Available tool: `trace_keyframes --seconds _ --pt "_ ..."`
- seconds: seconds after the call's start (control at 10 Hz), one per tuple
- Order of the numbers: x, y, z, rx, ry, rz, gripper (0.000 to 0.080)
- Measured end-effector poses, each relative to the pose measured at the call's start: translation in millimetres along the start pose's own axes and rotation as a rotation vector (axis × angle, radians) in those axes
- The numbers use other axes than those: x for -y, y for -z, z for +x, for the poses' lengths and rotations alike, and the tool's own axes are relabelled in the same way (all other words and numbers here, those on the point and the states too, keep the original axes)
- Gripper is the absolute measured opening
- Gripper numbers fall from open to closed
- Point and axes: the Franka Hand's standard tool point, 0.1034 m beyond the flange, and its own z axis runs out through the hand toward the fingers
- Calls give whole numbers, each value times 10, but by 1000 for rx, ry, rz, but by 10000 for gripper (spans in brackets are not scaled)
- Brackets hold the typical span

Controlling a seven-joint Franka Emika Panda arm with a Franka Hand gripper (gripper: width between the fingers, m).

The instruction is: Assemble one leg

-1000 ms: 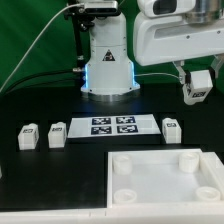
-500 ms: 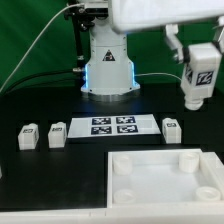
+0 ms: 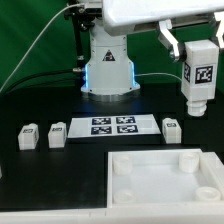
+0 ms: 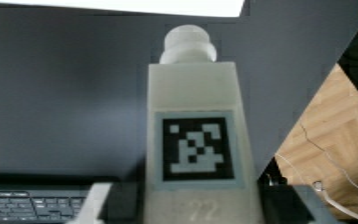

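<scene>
My gripper is shut on a leg, a white block with a black-and-white tag facing the exterior camera. It holds it upright, high above the table at the exterior view's right. In the wrist view the leg fills the middle, with a rounded peg at its far end and the fingers pressed on both sides. Three more legs lie on the black table: two at the exterior view's left and one right of the marker board.
The marker board lies flat in the middle of the table. A large white square piece with round corner sockets lies in front. The robot base stands behind the board.
The gripper has turned and risen with the leg. The leg now hangs more upright, looms larger, and its tag faces the exterior camera.
</scene>
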Motion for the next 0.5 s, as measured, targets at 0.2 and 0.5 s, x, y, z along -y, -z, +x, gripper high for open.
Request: trace_keyframes --seconds 0.2,0.5 --pt "1 -39 -22 -8 0 -1 294" --pt "60 -386 -154 -99 -1 -3 294"
